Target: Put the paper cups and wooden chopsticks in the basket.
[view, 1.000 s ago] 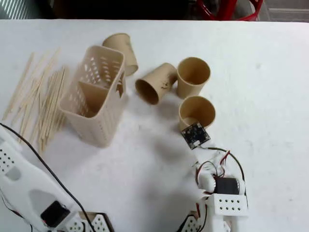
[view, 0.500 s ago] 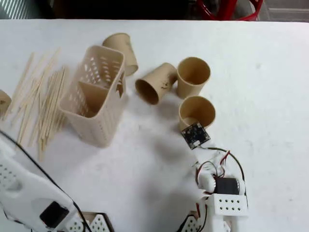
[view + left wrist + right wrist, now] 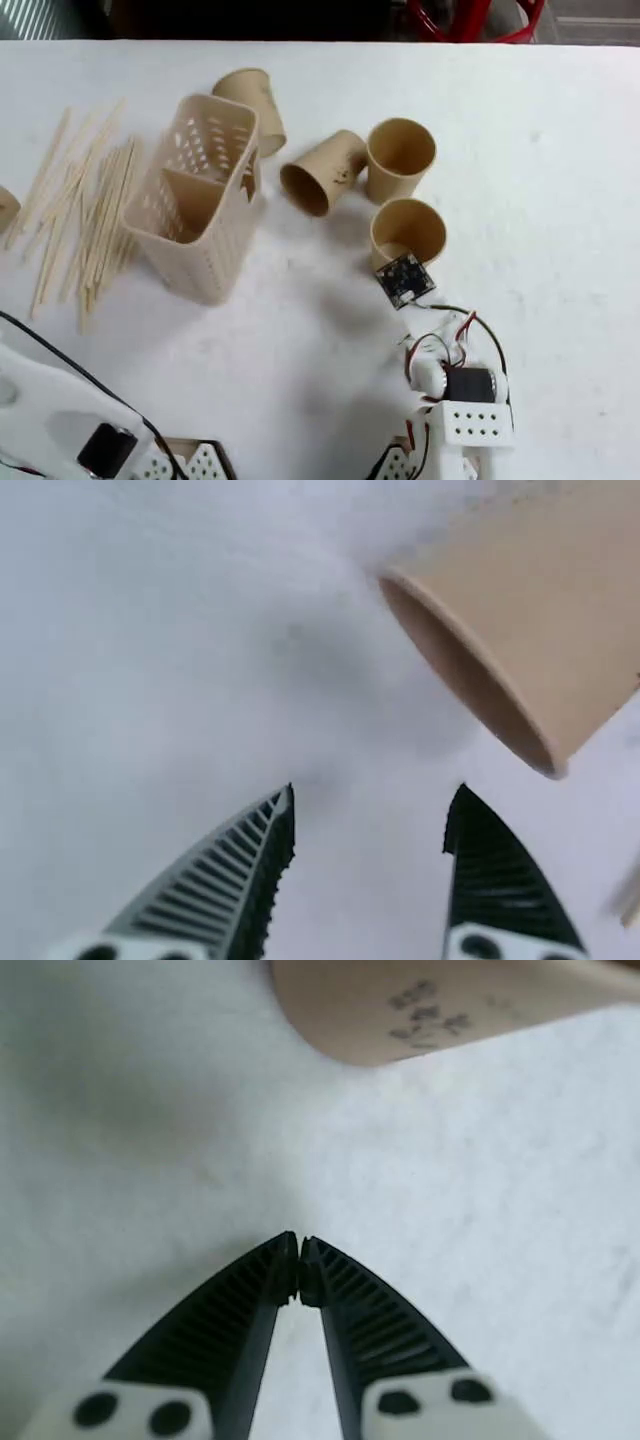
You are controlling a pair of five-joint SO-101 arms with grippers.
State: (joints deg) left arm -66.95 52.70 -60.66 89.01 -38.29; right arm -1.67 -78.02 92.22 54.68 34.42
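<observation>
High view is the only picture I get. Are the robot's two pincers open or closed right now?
Observer: The left gripper is open and holds nothing; a paper cup is just ahead of it.
Operator: And the other one?
Observer: The right gripper is shut with nothing between its fingers, its tips over the white table.

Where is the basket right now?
In the high view the basket sits on the left half of the table, between the loose chopsticks on its left and a tipped-over paper cup on its right.
</observation>
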